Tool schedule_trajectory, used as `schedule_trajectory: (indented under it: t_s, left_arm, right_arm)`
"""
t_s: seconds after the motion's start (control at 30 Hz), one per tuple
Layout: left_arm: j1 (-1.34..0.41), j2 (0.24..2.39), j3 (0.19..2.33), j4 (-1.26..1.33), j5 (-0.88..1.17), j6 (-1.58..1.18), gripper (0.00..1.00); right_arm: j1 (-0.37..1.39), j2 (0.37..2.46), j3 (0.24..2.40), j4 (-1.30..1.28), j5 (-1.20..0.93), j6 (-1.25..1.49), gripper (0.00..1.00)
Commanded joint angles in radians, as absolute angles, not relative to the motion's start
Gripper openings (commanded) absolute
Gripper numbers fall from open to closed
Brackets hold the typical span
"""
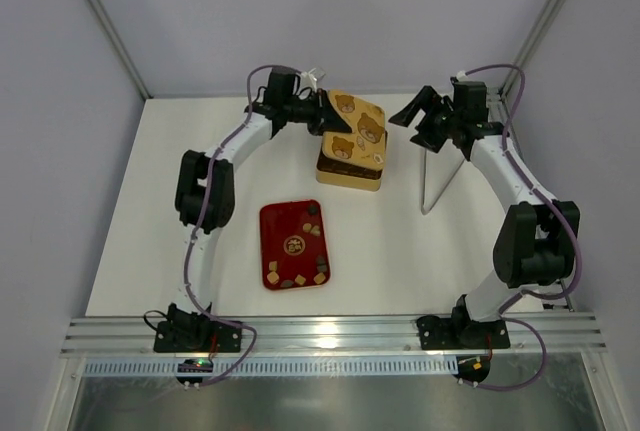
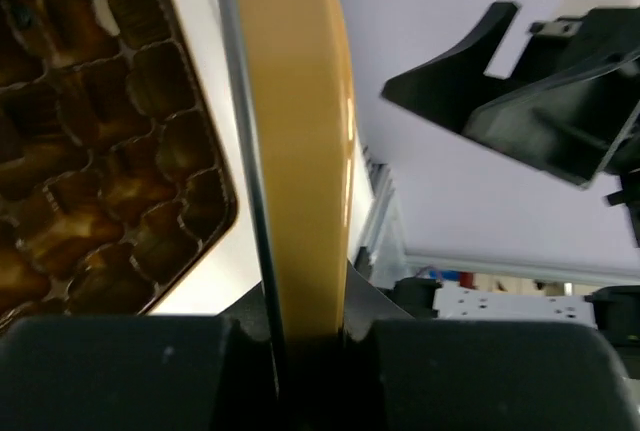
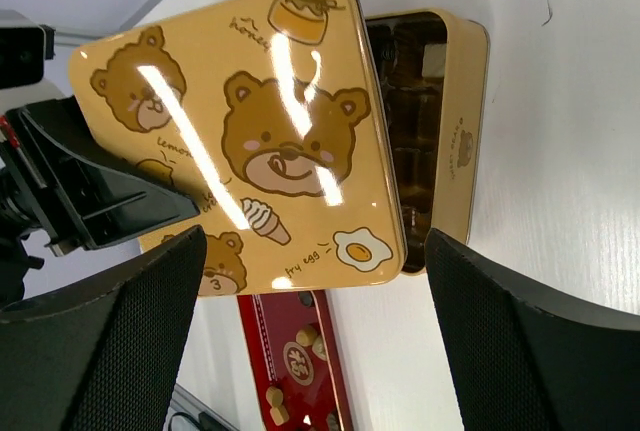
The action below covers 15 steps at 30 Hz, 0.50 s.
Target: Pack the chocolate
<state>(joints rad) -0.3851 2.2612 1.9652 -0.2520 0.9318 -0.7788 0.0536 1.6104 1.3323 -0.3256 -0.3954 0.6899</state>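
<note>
Several small chocolate pieces, dark and tan, lie on a flat red tray in the middle of the table; they also show in the right wrist view. A gold tin stands behind the tray, its grid compartments open. My left gripper is shut on the edge of the tin's bear-printed lid and holds it tilted above the tin; the lid edge runs between the jaws. My right gripper is open and empty, to the right of the lid.
White walls and metal frame posts enclose the table at the back and sides. An aluminium rail runs along the near edge by the arm bases. The right arm arches over the right side.
</note>
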Motion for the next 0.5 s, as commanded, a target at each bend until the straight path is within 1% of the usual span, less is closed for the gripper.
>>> schedule_trajectory:
  t_s: [0.0, 0.07, 0.1, 0.13, 0.23, 0.33, 0.47]
  left_arm:
    - [-0.368, 2.278, 1.988, 0.058, 1.077, -1.012, 0.0]
    - [-0.357, 2.313, 1.988, 0.13, 1.098, -1.113, 0.0]
    - [-0.354, 2.325, 1.973, 0.246, 1.109, -1.161, 0.0]
    - [-0.351, 2.336, 1.973, 0.299, 1.124, -1.202, 0.0]
    - [-0.339, 2.394, 1.988, 0.406, 1.144, -1.316, 0.0]
    - [-0.339, 2.433, 2.009, 0.434, 1.16, -1.351, 0.0]
    - [-0.337, 2.459, 2.025, 0.402, 1.172, -1.338, 0.01]
  right_arm:
    - [0.071, 1.638, 1.322, -0.278, -0.39, 0.653, 0.89]
    - [0.078, 1.654, 1.322, -0.275, -0.387, 0.652, 0.89]
    - [0.08, 1.667, 1.322, -0.27, -0.384, 0.653, 0.89]
    - [0.081, 1.675, 1.324, -0.264, -0.382, 0.653, 0.89]
    - [0.09, 1.698, 1.322, -0.25, -0.377, 0.657, 0.89]
    - [0.095, 1.718, 1.324, -0.242, -0.365, 0.654, 0.88]
    - [0.098, 1.744, 1.328, -0.238, -0.354, 0.653, 0.88]
